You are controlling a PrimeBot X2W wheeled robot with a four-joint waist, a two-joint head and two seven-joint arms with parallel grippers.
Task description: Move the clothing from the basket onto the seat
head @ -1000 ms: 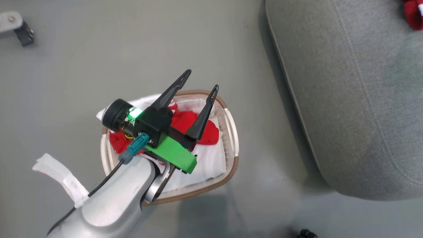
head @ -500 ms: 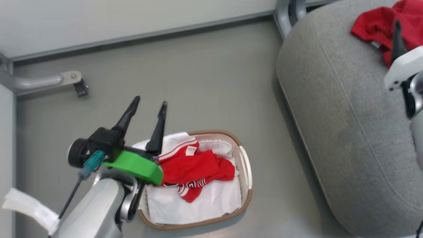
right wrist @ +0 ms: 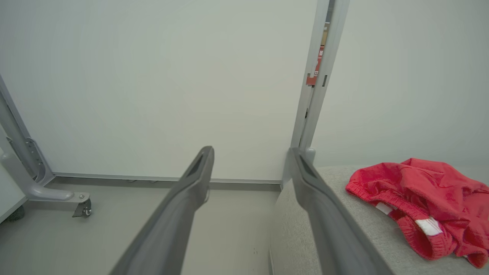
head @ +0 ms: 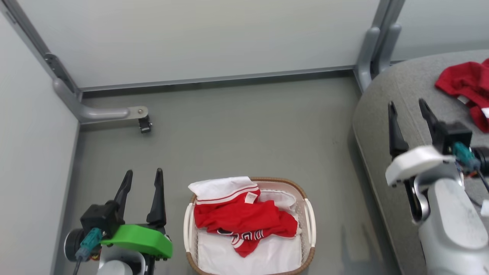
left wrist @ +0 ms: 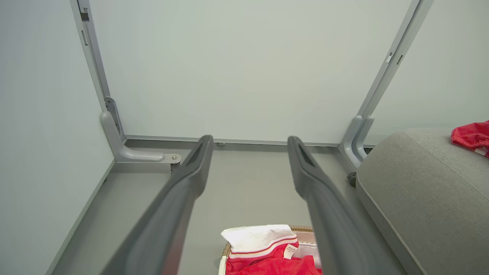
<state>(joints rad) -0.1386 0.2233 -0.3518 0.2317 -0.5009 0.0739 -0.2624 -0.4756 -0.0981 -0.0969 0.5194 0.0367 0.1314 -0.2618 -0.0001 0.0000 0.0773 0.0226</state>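
The white perforated basket (head: pixel 310 217) with a brown rim stands on the floor at the bottom centre. Red clothing (head: pixel 244 221) with white striped trim lies in it on top of a white cloth; its top edge (left wrist: pixel 267 263) peeks in at the bottom of the left wrist view. One red garment (head: pixel 464 86) (right wrist: pixel 424 200) lies on the grey seat (head: pixel 386 110) (right wrist: pixel 305 236) at the right. My left gripper (head: pixel 144 176) stands open and empty, left of the basket. My right gripper (head: pixel 407 105) is open and empty above the seat's left edge.
Pale partition walls close the far side and the left. A grey metal foot with a small caster (head: pixel 144 124) juts from the left post. Another post (head: pixel 372 46) stands beside the seat. Grey floor lies between basket and seat.
The head camera has lifted, so walls and both grippers show. My left gripper has come off the basket to its left, open and empty. My right gripper has entered over the seat.
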